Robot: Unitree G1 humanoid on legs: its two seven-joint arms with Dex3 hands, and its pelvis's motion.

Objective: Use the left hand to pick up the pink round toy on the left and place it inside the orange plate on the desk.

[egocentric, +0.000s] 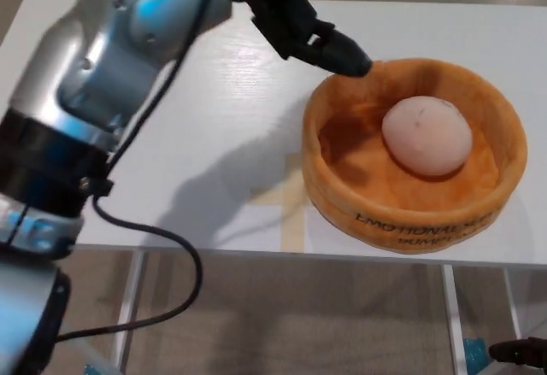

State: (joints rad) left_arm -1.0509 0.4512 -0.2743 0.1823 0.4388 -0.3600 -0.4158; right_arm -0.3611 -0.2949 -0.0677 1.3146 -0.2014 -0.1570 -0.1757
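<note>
The white desk [171, 119] is filling most of the frame, running from the upper left across to the right edge, with the floor showing along the bottom. My left arm [102, 76] is sweeping in from the lower left and rising up the left side of the frame, silver and black, with a black cable [162, 247] looping down from it past the desk edge. The orange plate [410, 221] is sitting on the desk at the right of centre, soft-walled, with dark lettering on its front wall. The pink round toy [427, 136] is lying inside the plate, toward its upper right, touching nothing of mine. My left hand [299, 20] is hanging at the top centre of the frame, just up and left of the plate's rim, holding nothing; I am seeing only part of it, with one black finger [338, 50] pointing down toward the rim, so how far it is spread I cannot tell
</note>
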